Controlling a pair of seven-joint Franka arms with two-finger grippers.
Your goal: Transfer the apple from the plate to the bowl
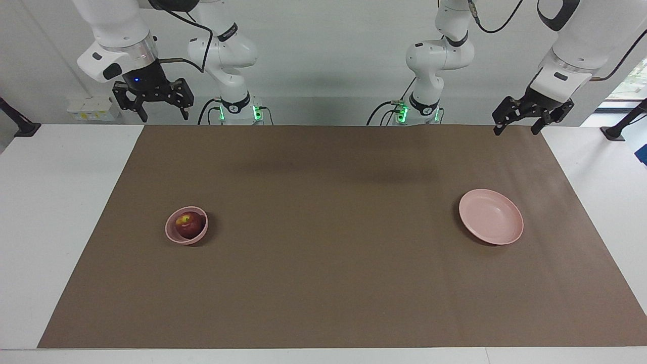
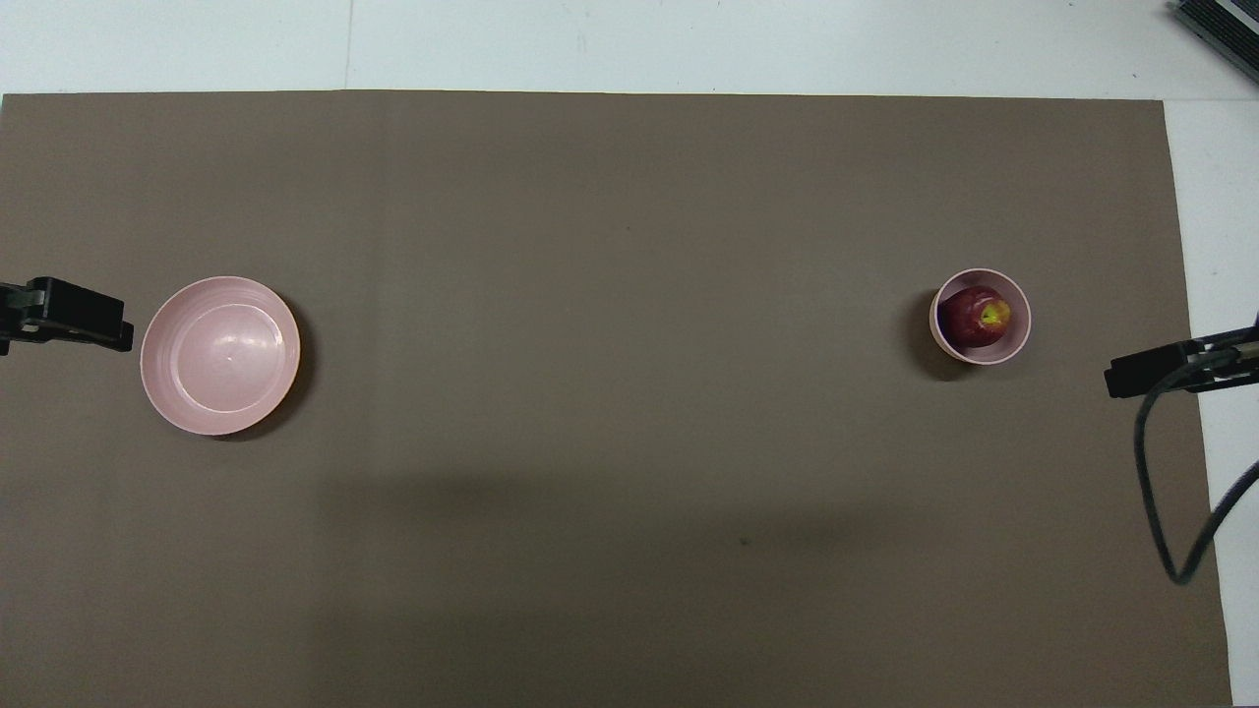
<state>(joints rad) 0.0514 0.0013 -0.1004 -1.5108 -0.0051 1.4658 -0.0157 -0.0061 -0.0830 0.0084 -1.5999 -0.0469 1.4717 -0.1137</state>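
Apple [image 1: 189, 226]: sits in the bowl [image 1: 174, 234], at 9 o'clock in the facing view.
Plate [image 1: 498, 230]: bare, at 3 o'clock.
Right gripper [image 1: 153, 117]: raised, fingers apart, holding nothing.
Left gripper [image 1: 516, 130]: raised, fingers apart, holding nothing.

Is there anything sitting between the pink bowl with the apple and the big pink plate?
Nothing: only bare brown mat lies between the bowl and the plate, clearest in the overhead view.
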